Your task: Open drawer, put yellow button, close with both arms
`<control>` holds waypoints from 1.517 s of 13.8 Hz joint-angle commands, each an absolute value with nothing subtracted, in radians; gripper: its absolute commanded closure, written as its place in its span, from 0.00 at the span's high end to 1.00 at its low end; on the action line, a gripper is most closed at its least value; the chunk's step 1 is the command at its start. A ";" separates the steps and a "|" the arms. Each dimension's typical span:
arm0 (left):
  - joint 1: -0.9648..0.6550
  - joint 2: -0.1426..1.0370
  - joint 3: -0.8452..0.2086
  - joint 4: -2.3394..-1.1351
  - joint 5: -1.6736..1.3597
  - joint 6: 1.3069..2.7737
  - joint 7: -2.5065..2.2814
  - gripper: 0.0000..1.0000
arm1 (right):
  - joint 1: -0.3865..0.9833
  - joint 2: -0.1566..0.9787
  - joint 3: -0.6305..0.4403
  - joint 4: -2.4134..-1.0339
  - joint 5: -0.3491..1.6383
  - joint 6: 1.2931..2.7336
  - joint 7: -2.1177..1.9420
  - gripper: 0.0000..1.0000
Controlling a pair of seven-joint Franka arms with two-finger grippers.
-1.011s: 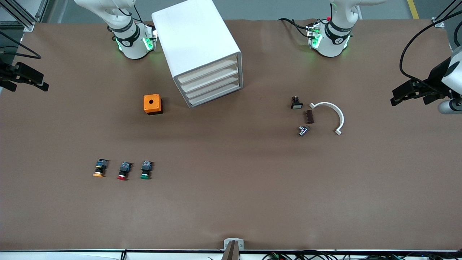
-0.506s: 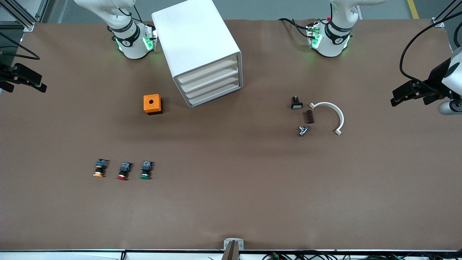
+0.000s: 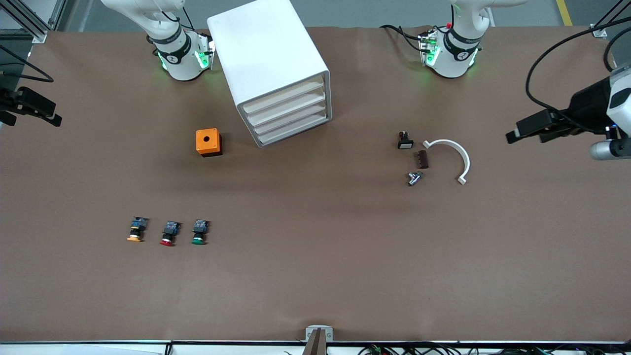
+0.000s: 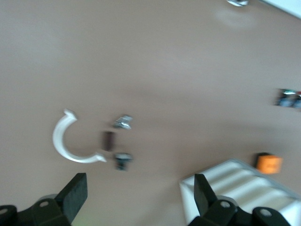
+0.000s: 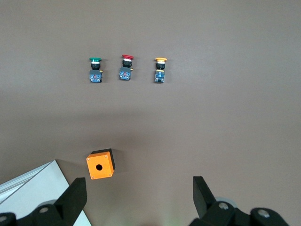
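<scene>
Four drawers shut in cabinet (image 3: 276, 74), top drawer (image 3: 283, 98) included; yellow button (image 3: 136, 230) on tabletop (image 3: 315, 246); left pincer (image 4: 138, 195) and right pincer (image 5: 138, 195) agape, empty.

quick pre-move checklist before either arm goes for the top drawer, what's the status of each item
1. Top drawer of the cabinet shut, front flush with the three below: ok, ready to be pulled.
2. Yellow button free on the table, in a row beside the red button and green button: ok.
3. Left end effector open and holding nothing, over the left arm's end of the table: ok.
4. Right end effector open and holding nothing, at the right arm's end of the table: ok.
5. Orange box stands beside the cabinet, not in front of the drawers: ok.
6. Handle or lip on the drawer front: cannot tell.
</scene>
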State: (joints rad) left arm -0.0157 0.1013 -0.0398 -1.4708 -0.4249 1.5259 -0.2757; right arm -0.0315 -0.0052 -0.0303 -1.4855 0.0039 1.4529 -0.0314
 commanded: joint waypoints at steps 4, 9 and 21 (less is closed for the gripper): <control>-0.132 0.230 -0.055 -1.459 -0.675 1.522 -0.566 1.00 | -0.055 0.049 -0.021 -1.471 -0.020 1.476 -0.043 1.00; -0.264 0.362 -0.055 -1.404 -0.782 1.590 -0.852 1.00 | -0.060 0.222 -0.020 -1.450 -0.035 1.607 -0.052 1.00; -0.523 0.612 -0.057 -1.350 -0.821 1.740 -1.576 1.00 | -0.103 0.391 -0.021 -1.854 0.017 2.336 -0.029 1.00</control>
